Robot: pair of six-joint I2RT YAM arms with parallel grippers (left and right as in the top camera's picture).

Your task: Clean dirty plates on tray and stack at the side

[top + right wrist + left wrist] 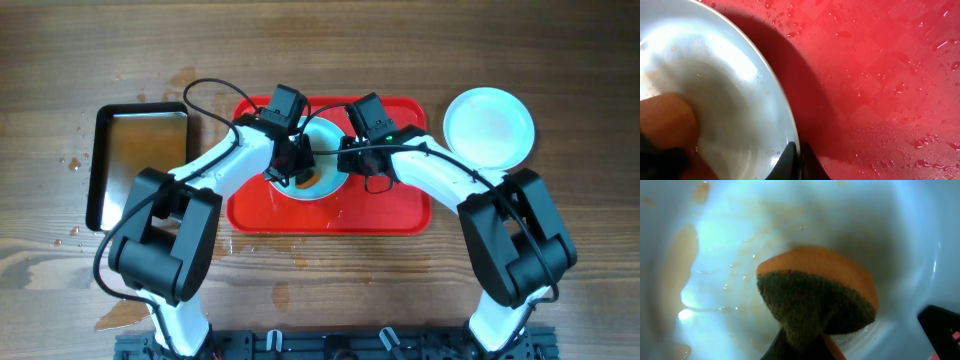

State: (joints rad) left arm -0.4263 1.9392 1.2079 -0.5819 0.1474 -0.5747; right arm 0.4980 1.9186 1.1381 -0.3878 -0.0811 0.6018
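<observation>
Round pale mint-white plates, two, dirty plate [328, 190] flat on the one red rectangular plastic tray [390, 205], its long axis left-right, clean plate [488, 128] beside it, left gripper [299, 166] clamping orange-green sponge [817, 295] inside, right gripper [799, 161] pinching dirty plate's rim.

Red tray [880, 75], checked texture. Plate [720, 240] pale white, orange-brown streaks. Sponge [815, 300] orange, dark green scrub face. Pan [140, 165] dull metallic, black rim. Table [320, 50] brown woodgrain.

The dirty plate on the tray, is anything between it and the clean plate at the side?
Only the right arm crosses that gap; its fingers pinch the rim of the dirty plate. Nothing else shows between it and the clean plate.
</observation>
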